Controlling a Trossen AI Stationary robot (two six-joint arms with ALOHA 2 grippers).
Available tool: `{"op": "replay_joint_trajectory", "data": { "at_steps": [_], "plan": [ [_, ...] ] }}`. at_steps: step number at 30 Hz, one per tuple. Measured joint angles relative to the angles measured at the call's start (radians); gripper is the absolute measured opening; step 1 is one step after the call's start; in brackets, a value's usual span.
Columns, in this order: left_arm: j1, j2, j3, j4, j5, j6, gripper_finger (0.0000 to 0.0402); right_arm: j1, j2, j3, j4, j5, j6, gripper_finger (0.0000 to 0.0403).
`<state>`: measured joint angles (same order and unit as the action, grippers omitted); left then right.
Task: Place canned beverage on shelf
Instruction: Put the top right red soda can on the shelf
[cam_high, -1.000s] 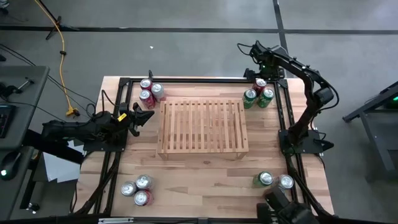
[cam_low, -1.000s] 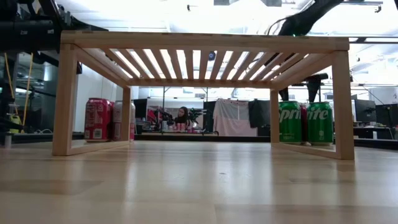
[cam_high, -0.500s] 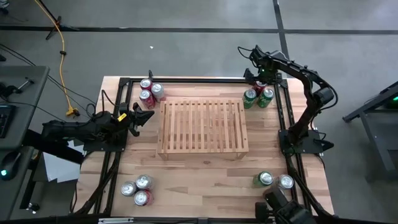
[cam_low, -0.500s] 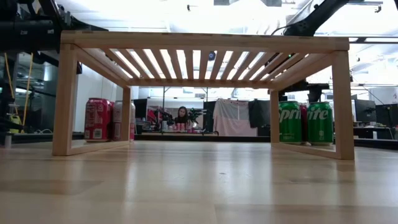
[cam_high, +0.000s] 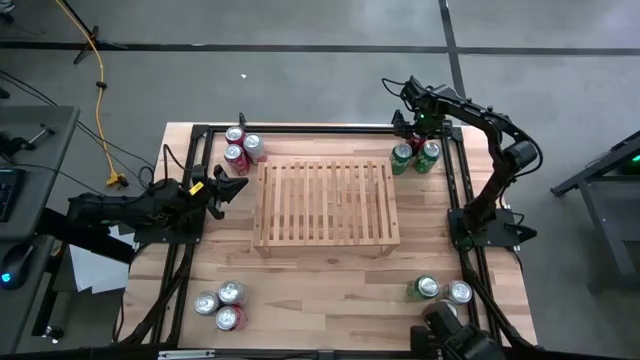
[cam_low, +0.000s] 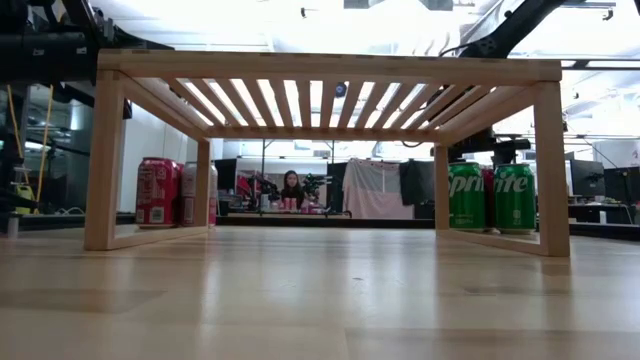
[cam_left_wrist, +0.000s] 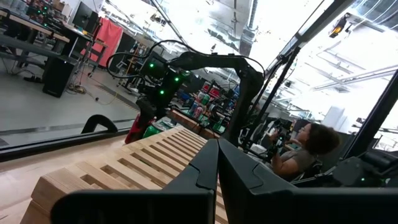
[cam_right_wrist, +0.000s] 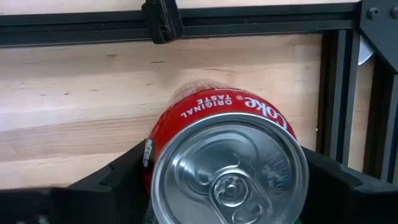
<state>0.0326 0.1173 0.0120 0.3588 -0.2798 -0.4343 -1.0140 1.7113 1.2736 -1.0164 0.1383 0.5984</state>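
Note:
The shelf (cam_high: 325, 203), a low rack of light wooden slats, stands mid-table on its short legs. At the far right, a red canned beverage (cam_right_wrist: 227, 155) stands upright beside two green cans (cam_high: 402, 155) (cam_high: 428, 152). My right gripper (cam_high: 418, 128) is down over the red can, pointing down, one finger on each side of it. My left gripper (cam_high: 228, 188) waits shut at the table's left, level with the shelf and holding nothing. My right gripper comes from above, pointing down, and has the red can's upper wall (cam_right_wrist: 155, 134) between its two fingers (cam_right_wrist: 127, 177), one against each opposite side, just below the rim. The can stands upright on the table among the green cans.
Three cans stand at the far left (cam_high: 240, 145), three at the near left (cam_high: 220, 305), and three at the near right (cam_high: 440, 291). A black frame rail (cam_high: 300, 128) runs along the table's far edge, close behind the red can. In the low view a person sits in the room behind.
My right gripper has come down over the far-right group of cans, onto the red can. The cans and the shelf have stayed where they were.

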Motion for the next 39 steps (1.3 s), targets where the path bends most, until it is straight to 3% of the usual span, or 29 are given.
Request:
{"op": "replay_joint_trajectory", "data": {
  "at_steps": [8,15,20,29,34,39],
  "plan": [
    [0.000,0.000,0.000,0.000,0.000,0.000,0.0003,0.009,-0.087,0.019,-0.017,0.011,-0.036,0.0285],
    [0.000,0.000,0.000,0.000,0.000,0.000,0.0003,0.023,-0.206,0.134,-0.020,0.009,-0.088,0.0285],
    [0.000,0.000,0.000,0.000,0.000,0.000,0.0003,0.082,-0.260,0.272,-0.016,-0.090,-0.193,0.0285],
    [0.000,0.000,0.000,0.000,0.000,0.000,0.0003,0.345,-0.273,0.666,-0.148,-0.421,-0.485,0.0285],
    [0.000,0.000,0.000,0.000,0.000,0.000,0.0003,0.557,-0.275,0.837,-0.262,-0.443,-0.621,0.0285],
    [0.000,0.000,0.000,0.000,0.000,0.000,0.0003,0.738,-0.273,0.887,-0.307,-0.430,-0.635,0.0285]
  ]
}}
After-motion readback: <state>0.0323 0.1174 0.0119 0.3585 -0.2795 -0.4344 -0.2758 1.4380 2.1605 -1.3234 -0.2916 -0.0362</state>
